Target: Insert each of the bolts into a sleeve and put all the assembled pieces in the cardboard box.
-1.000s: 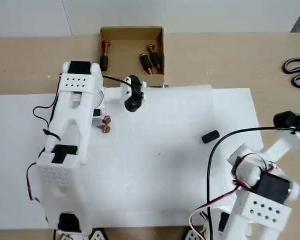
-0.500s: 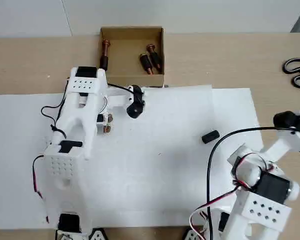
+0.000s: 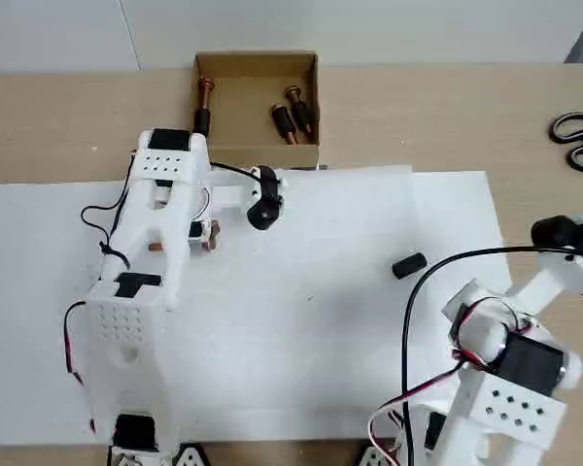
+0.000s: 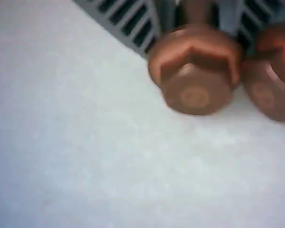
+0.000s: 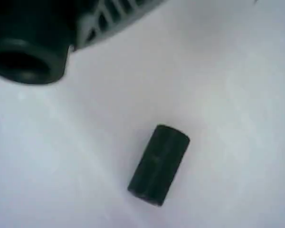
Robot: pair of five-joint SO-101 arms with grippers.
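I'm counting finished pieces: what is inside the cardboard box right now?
In the cardboard box: one bolt-and-sleeve piece by the left wall, two more pieces side by side at right. Its near wall hides a strip of floor.

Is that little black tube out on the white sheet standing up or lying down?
Lying down. The short black cylindrical sleeve rests lengthwise on the white foam sheet, its round ends facing sideways.

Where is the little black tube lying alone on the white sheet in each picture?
High view: the black sleeve lies right of centre on the white sheet.
Right wrist view: it lies flat, apart from another black sleeve.
Left wrist view: this one looks at copper bolt heads instead.
Shared landmark: the white sheet.
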